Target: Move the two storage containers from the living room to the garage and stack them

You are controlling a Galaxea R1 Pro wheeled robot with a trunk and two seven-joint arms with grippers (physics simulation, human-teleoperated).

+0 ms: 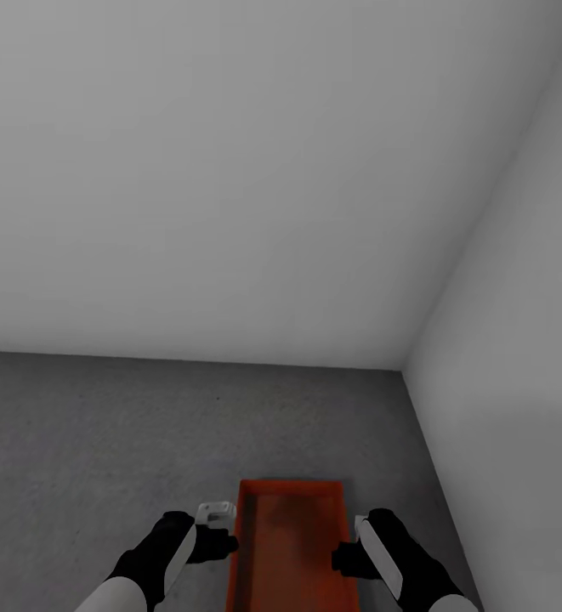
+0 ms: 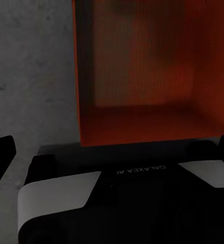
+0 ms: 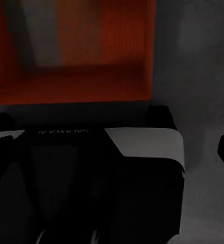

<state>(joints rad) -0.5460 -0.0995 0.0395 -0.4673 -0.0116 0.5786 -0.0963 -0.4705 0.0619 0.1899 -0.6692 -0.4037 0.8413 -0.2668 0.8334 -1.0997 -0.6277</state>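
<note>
One storage container, near end cut off.

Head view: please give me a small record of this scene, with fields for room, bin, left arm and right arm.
room: pale walls, grey concrete floor, corner at right
bin: one red-orange bin, open, no lid, between the two arms
left gripper: at the bin's left wall; grip cannot be told
right gripper: at the bin's right wall; grip cannot be told

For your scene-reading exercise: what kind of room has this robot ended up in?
Probably a garage or a bare utility room: speckled dark grey concrete floor, plain pale grey-white walls meeting in a corner, no furniture, and an open red-orange rectangular bin between the grippers.
</note>
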